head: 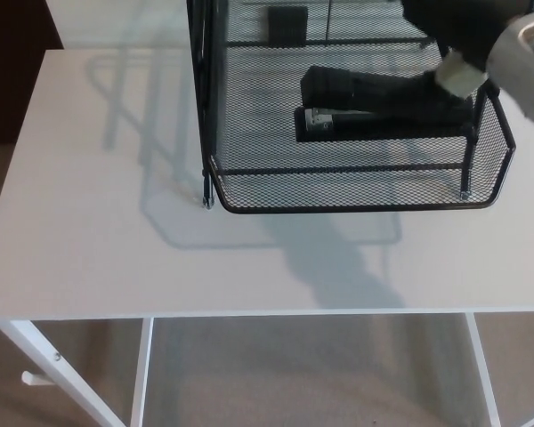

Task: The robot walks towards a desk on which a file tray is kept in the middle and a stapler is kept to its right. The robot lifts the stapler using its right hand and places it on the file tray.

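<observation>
You see only a little of the robot, in the top right corner: its right hand (449,25) shows as a matte black mass, too dark and blurred for you to trace its outline or read any detail. Next to it you see the forearm (527,49), a smooth, rounded off-white shell with a greyish shaded edge. A small pale cream block (460,76) sits at the wrist.
</observation>
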Controlling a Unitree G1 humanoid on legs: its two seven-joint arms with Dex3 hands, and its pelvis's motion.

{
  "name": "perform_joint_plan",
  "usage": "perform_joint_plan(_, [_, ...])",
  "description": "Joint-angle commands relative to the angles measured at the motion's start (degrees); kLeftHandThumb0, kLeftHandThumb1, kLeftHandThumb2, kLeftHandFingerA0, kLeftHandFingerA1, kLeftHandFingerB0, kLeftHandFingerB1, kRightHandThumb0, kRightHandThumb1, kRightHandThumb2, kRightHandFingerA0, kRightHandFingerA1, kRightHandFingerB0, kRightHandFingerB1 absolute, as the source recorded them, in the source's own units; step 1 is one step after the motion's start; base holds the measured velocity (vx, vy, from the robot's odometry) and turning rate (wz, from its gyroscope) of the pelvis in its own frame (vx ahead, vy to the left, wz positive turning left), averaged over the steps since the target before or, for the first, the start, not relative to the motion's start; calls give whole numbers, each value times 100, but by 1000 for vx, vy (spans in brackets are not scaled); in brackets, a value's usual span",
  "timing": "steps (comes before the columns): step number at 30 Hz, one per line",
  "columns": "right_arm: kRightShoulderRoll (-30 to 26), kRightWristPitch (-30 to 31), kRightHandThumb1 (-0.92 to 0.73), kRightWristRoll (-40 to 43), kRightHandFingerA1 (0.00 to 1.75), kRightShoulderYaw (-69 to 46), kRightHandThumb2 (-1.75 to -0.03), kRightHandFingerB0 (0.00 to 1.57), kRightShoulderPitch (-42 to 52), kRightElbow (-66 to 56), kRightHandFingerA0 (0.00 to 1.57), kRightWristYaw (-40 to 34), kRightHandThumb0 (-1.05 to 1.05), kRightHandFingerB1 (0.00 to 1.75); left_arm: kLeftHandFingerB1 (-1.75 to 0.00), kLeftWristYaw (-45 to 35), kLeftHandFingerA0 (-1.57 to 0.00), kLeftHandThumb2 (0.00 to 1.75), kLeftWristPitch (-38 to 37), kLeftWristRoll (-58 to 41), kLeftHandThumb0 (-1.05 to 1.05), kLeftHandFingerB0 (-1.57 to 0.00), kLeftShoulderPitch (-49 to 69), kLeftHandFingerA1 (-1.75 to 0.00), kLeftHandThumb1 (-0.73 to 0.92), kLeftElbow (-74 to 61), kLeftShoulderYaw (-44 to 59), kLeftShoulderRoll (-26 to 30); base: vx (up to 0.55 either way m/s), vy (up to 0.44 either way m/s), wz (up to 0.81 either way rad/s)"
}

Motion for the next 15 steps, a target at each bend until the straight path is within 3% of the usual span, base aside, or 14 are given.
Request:
perform_joint_plan(1, [-715,724,-58,1074,8,-1050,-90,0,-227,-1322,0,1656,-101,6,-89,85,-64,114,-158,23,-82,-47,97,-98,56,-42,0,50,0,0,0])
perform_joint_plan(3, [-832,872,-55,1571,11,-1554,-89,0,-183,-1603,0,1795,-95,8,-89,113,-66,115,-97,40,-83,-47,90,-99,55,-64,-14,58,0,0,0])
perform_joint_plan(4, [-1147,1174,-55,2219,10,-2407,-89,0,-137,-1887,0,2017,-95,6,-89,110,-68,114,-120,22,-82,-50,67,-99,56,20,12,72,0,0,0])
perform_joint_plan(6, [-1258,1303,-55,2492,10,-2768,-89,0,-128,-2000,0,2130,-95,6,-89,112,-68,114,-132,8,-82,-50,65,-99,56,64,29,73,0,0,0])
perform_joint_plan(7, [-1452,1416,-61,2513,6,-3049,-97,0,-99,-2028,0,2180,-105,2,-96,114,-65,100,-156,20,-83,-45,67,-107,62,113,24,89,0,0,0])
perform_joint_plan(8, [-1960,1351,-64,2658,11,-3691,-99,0,-16,-1869,0,2248,-105,1,-89,100,-69,115,-221,38,-83,-49,91,-100,55,186,17,119,0,0,0])
perform_joint_plan(9, [-2074,1513,-54,2708,13,-3973,-86,0,-9,-1834,0,2274,-96,7,-89,98,-68,115,-227,48,-85,-48,99,-99,55,183,7,124,0,0,0])
perform_joint_plan(10, [-2220,1767,-55,2797,127,-4433,-86,0,38,-1793,59,2299,-96,1,-83,81,-67,119,-237,55,-86,-41,108,-97,54,175,-3,130,0,0,0])
perform_joint_plan(11, [-2384,1560,-55,2920,127,-4711,-86,0,133,-1622,59,2281,-96,1,-83,43,-67,119,-263,45,-86,-41,125,-97,54,171,2,134,0,0,0])
perform_joint_plan(12, [-2443,1699,-63,3058,122,-5047,-59,0,155,-1435,61,2276,-76,8,-97,10,-65,100,-224,-7,-84,-43,161,-108,61,96,44,139,0,0,0])
perform_joint_plan(13, [-2619,2432,-50,2987,117,-5550,-92,0,190,-1439,71,2455,-83,19,-88,43,-71,116,-192,-47,-90,-51,145,-99,48,112,88,123,0,0,0])
perform_joint_plan(14, [-2782,1870,-58,2891,79,-6260,-91,0,652,-1086,36,2059,-86,0,-90,62,-71,114,-185,-38,-83,-50,128,-101,55,119,83,129,0,0,0])
perform_joint_plan(15, [-2802,1800,-58,2892,79,-6338,-91,0,710,-1048,36,2016,-86,0,-90,63,-71,114,-184,-37,-83,-50,127,-101,55,119,82,130,0,0,0])
